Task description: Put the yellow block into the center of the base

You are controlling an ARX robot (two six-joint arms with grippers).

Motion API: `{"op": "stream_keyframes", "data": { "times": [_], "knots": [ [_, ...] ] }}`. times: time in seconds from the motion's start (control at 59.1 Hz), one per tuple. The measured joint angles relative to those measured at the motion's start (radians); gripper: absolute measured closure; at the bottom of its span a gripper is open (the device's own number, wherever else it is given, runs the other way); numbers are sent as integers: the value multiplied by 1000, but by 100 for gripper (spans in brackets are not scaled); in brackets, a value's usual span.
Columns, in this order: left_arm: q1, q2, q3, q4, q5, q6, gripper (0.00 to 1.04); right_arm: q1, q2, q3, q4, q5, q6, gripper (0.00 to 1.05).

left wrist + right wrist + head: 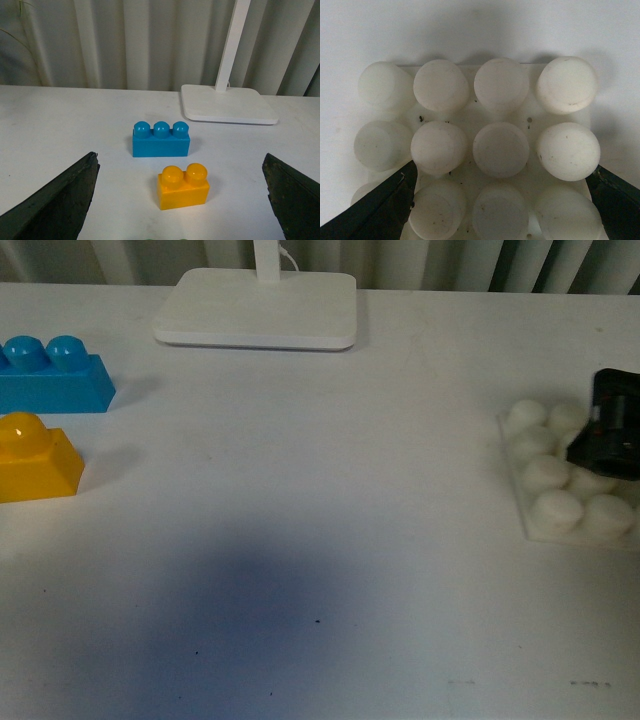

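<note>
While the white desk [320, 540] carries everything, a lamp stand [256, 308] sits at its far edge; the studded base [548, 473] lies at right beneath the right gripper [503, 167], jaws spread wide; the blue brick [50, 380] sits far left; the yellow block [35, 460] stands just in front of it, clear of the left gripper [179, 156], likewise released.
</note>
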Motion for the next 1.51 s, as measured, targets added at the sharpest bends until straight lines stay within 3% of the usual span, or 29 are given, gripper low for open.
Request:
{"op": "stream_keyframes", "data": {
  "times": [0.271, 0.627, 1.101, 1.507],
  "knots": [
    [0, 0, 0, 0, 0, 0, 6, 218, 75, 70, 0, 142, 206, 8],
    [0, 0, 0, 0, 0, 0, 6, 415, 184, 191, -23, 217, 308, 8],
    [0, 0, 0, 0, 0, 0, 6, 505, 254, 305, -103, 284, 457, 8],
    [0, 0, 0, 0, 0, 0, 6, 542, 292, 349, -88, 266, 444, 8]
  ]
}}
